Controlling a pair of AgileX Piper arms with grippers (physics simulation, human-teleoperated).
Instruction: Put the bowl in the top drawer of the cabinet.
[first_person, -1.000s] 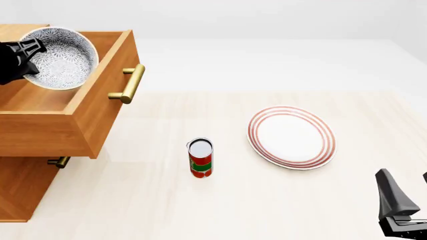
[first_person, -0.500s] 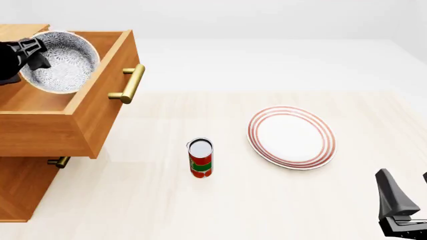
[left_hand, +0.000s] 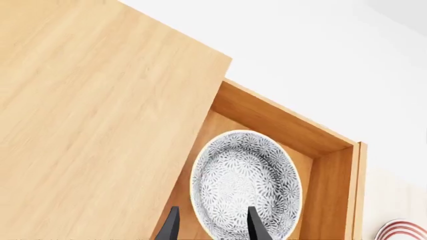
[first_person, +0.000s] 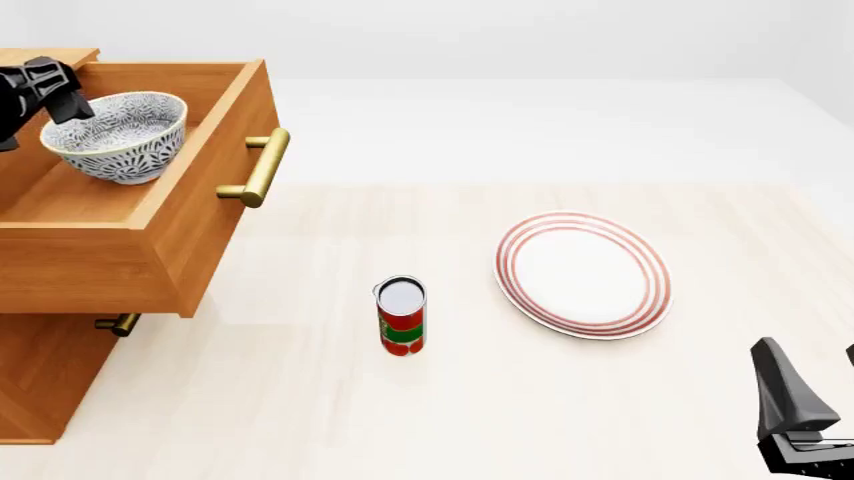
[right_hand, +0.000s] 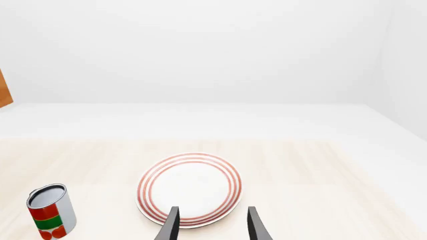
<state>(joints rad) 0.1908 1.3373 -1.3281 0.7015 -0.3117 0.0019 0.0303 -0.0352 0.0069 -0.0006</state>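
The right gripper (right_hand: 211, 225) is idling low at the table's near edge, fingers spread. Farther out, a can (first_person: 400, 315) is showing only red and green bands, no readable writing. Beyond, the bowl (first_person: 115, 136) is sitting upright inside the top drawer (first_person: 160, 255) of the cabinet (first_person: 40, 390), while the left gripper (left_hand: 211, 225) is hovering above its rim, fingers parted, holding nothing.

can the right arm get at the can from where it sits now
Probably yes. The right hand is open and holds nothing, low at the table's near right. The can stands upright in the open, with the plate off to its right rather than between them. How far the arm can stretch is unclear.
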